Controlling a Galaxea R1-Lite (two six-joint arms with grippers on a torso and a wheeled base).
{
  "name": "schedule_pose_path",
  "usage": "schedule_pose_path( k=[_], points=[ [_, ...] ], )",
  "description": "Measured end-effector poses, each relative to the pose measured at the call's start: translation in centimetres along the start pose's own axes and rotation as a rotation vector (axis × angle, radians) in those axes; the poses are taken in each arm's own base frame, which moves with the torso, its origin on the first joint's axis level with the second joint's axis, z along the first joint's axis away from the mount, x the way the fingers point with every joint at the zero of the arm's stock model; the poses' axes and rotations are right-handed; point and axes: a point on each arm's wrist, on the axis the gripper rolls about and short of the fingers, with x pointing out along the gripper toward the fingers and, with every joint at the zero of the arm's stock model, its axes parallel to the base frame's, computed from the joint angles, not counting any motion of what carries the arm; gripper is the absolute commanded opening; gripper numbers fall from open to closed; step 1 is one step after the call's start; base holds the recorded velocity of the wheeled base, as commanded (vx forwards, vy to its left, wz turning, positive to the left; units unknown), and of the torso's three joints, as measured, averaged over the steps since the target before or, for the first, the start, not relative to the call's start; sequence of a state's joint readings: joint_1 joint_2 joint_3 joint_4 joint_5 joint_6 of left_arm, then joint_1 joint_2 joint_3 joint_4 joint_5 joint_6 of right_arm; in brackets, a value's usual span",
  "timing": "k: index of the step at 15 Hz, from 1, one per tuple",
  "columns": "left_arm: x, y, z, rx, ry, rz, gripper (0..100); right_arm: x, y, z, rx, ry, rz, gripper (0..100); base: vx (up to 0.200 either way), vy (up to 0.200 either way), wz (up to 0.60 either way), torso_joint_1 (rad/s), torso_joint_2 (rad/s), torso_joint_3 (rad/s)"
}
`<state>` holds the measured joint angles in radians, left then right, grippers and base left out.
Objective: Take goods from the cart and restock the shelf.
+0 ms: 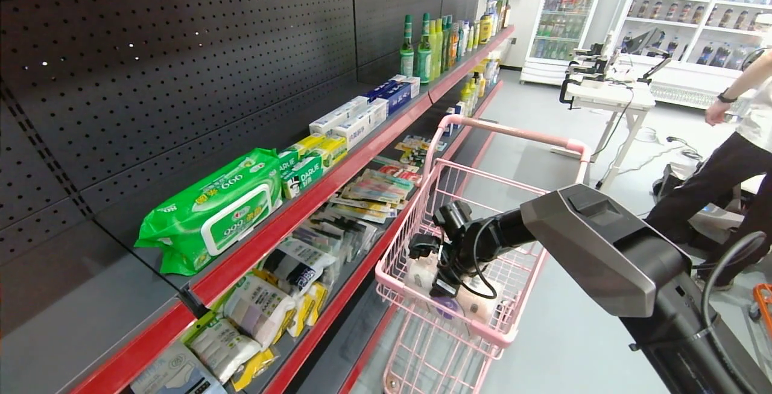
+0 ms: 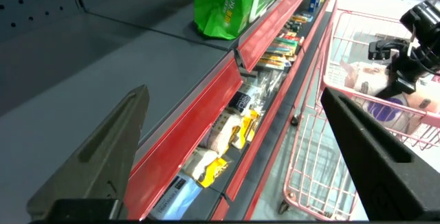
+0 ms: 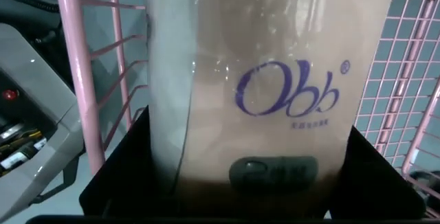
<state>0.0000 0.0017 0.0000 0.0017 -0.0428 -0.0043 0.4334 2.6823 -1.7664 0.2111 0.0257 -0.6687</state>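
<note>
Item: pale film-wrapped pack with purple print, soft goods by the look of it.
Location of item: inside the pink cart, at its near left corner, close to the rim on the shelf side.
Right gripper: down in the cart, fingers pressed against the two sides of the pack, which stands between them.
Left gripper: spread wide with nothing between the fingers, hanging over the bare grey near end of the upper shelf.
Shelf stock, upper: green wet-wipes pack next to the bare stretch, toothpaste boxes farther along, bottles at the far end.
Shelf stock, lower: flat packets crowded up to the red front edge.
Step, as judged: pack gripped but not yet clear of the cart. The lift and the carry left to the shelf are still to do.
Risk 1: glossy, yielding wrap. A hold this low on the pack could slide or let the pack tip once its weight hangs free.
Risk 2: pack sits tight to the wire wall and rim. A slanted lift could snag it there.
Risk 3: cart is on wheels. A snag could drag it into the lower shelf.
Risk 4: setting down too far along would shove the wet-wipes pack. The bare near end looks the safer spot.
</note>
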Motion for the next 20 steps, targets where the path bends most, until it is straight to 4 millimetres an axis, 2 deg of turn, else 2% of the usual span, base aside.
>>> schedule_pose_path(
  k=[2, 4, 8, 12, 16, 20],
  points=[
    [0.0, 0.0, 0.0, 0.0, 0.0, 0.0, 100, -0.1, 0.2, -0.6, 0.023, 0.033, 0.021, 0, 0.0, 0.0, 0.0, 0.0, 0.0, 0.0],
    [0.0, 0.0, 0.0, 0.0, 0.0, 0.0, 100, -1.1, -0.1, -0.5, 0.074, 0.034, 0.015, 0, 0.0, 0.0, 0.0, 0.0, 0.0, 0.0],
    [0.0, 0.0, 0.0, 0.0, 0.0, 0.0, 100, -5.7, -1.4, 1.9, 0.147, -0.067, -0.044, 0, 0.0, 0.0, 0.0, 0.0, 0.0, 0.0],
    [0.0, 0.0, 0.0, 0.0, 0.0, 0.0, 100, -11.0, -2.5, 2.5, 0.191, -0.133, -0.103, 0, 0.0, 0.0, 0.0, 0.0, 0.0, 0.0],
    [0.0, 0.0, 0.0, 0.0, 0.0, 0.0, 100, -16.7, -3.0, 1.5, 0.227, -0.176, -0.162, 0, 0.0, 0.0, 0.0, 0.0, 0.0, 0.0],
    [0.0, 0.0, 0.0, 0.0, 0.0, 0.0, 100, -24.9, -2.2, 0.1, 0.28, -0.267, -0.237, 0, 0.0, 0.0, 0.0, 0.0, 0.0, 0.0]
  ],
)
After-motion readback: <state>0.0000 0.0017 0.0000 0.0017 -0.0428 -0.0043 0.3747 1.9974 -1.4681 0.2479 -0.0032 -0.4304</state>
